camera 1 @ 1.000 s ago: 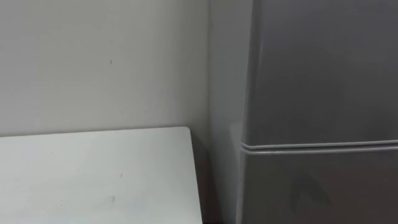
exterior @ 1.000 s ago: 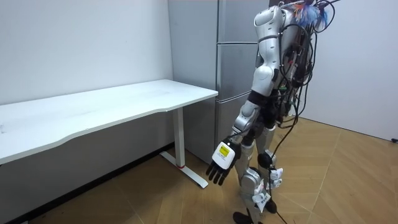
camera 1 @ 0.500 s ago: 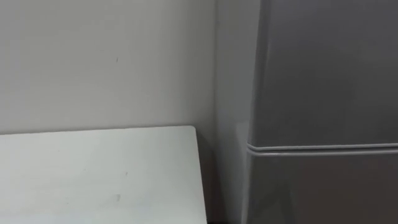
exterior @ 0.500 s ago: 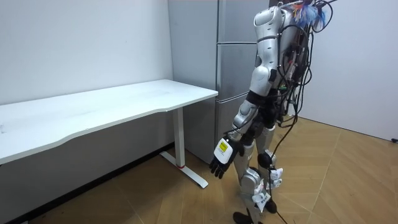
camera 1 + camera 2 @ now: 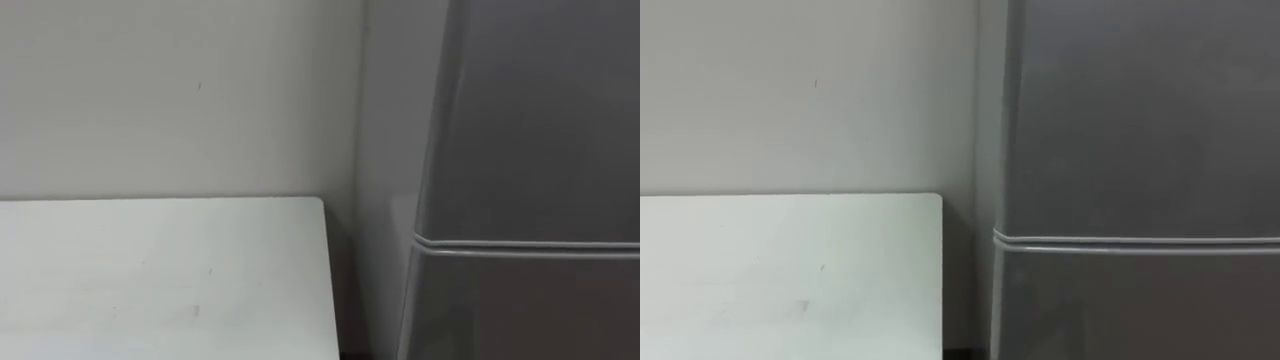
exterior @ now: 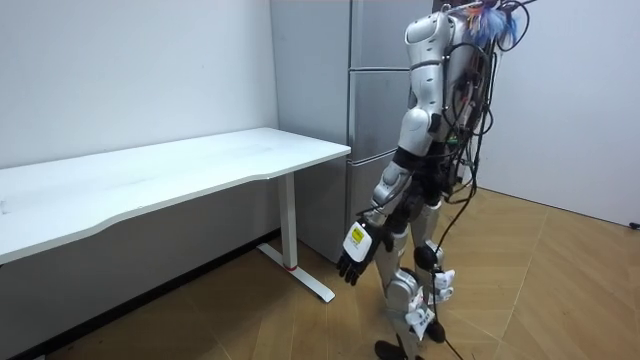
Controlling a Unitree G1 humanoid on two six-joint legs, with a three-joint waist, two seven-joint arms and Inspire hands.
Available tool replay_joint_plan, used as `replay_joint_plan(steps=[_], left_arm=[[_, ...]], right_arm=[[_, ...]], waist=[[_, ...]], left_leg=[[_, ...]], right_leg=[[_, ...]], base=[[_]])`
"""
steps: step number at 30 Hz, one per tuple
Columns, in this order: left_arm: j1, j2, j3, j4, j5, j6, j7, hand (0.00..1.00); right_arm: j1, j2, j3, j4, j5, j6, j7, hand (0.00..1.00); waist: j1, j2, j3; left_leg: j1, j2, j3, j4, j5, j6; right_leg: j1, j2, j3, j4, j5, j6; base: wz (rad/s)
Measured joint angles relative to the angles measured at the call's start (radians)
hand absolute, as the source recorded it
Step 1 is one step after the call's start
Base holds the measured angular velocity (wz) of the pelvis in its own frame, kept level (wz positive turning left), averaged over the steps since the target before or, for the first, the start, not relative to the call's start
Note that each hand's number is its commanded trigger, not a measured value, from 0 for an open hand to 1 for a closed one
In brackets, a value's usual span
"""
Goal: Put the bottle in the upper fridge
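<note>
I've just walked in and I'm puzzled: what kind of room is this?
Probably a test room set up like a kitchen corner: a tall grey fridge against bare walls, a white table beside it, and a wooden floor.

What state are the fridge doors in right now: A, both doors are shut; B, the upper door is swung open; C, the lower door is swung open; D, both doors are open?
A: on the fridge the upper door and lower door sit flush, with just a thin seam between them, while the left robot hand hangs open at the robot's side.
</note>
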Motion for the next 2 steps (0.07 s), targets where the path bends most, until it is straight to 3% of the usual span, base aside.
replay_joint_plan(steps=[2], left_arm=[[-0.004, 0.0, 0.0, 0.017, 0.0, 0.0, 0.002, 0.0]], right_arm=[[0.0, 0.001, -0.003, 0.002, 0.001, 0.0, 0.004, 0.0]], waist=[[0.0, 0.0, -0.0001]], left_leg=[[0.002, 0.0, 0.0, 0.001, 0.0, 0.0]], right_leg=[[0.003, -0.002, 0.0, 0.001, -0.001, 0.0]], base=[[0.0]])
